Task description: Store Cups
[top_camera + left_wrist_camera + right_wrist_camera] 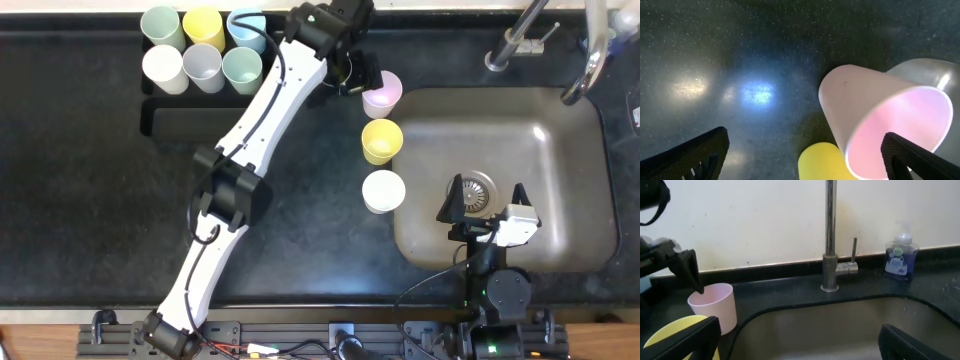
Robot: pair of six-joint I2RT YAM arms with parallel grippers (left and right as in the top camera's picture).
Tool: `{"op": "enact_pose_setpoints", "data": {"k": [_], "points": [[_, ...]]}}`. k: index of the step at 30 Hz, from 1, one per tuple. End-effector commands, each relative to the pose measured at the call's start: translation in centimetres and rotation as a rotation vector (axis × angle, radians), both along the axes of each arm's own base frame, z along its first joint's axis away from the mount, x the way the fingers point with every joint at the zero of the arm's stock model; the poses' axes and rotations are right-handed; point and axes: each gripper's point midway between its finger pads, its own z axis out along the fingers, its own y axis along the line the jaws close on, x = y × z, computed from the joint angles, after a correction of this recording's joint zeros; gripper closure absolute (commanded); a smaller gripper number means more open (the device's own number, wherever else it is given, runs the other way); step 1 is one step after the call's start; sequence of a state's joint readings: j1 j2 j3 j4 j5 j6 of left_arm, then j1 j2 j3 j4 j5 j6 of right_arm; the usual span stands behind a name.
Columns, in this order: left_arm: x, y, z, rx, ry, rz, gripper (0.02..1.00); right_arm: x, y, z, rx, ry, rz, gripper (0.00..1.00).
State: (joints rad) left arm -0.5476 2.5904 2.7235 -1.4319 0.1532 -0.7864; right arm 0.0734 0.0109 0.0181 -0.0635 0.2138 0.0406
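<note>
A pink cup stands upright on the dark counter at the sink's back left corner. In front of it stand a yellow cup and a white cup. My left gripper is open just left of the pink cup. In the left wrist view the pink cup lies close to one finger, with the yellow cup beyond it. From the right wrist view, a left finger reaches the pink cup's rim. My right gripper hangs open over the sink.
A black tray at the back left holds several upright cups. The steel sink fills the right side, with a faucet and a soap bottle behind it.
</note>
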Motion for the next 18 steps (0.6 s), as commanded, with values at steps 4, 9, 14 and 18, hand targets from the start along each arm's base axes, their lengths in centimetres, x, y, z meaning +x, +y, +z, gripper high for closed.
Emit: {"op": "enact_pose_setpoints", "data": {"k": [4, 9, 14, 18], "points": [[0.3, -0.3, -0.5, -0.01, -0.001, -0.004, 0.018, 0.0, 0.0, -0.3, -0.003, -0.001, -0.001, 0.003], [0.4, -0.2, -0.8, -0.001, 0.001, -0.002, 0.018, 0.0, 0.0, -0.3, -0.003, -0.001, -0.001, 0.003], [0.4, -0.2, -1.4, 0.005, 0.01, -0.002, 0.018, 0.0, 0.0, -0.3, -0.003, -0.001, -0.001, 0.003], [0.4, -0.2, -1.7, 0.007, 0.015, -0.002, 0.06, 0.0, 0.0, -0.3, -0.003, -0.001, -0.001, 0.003]]}}
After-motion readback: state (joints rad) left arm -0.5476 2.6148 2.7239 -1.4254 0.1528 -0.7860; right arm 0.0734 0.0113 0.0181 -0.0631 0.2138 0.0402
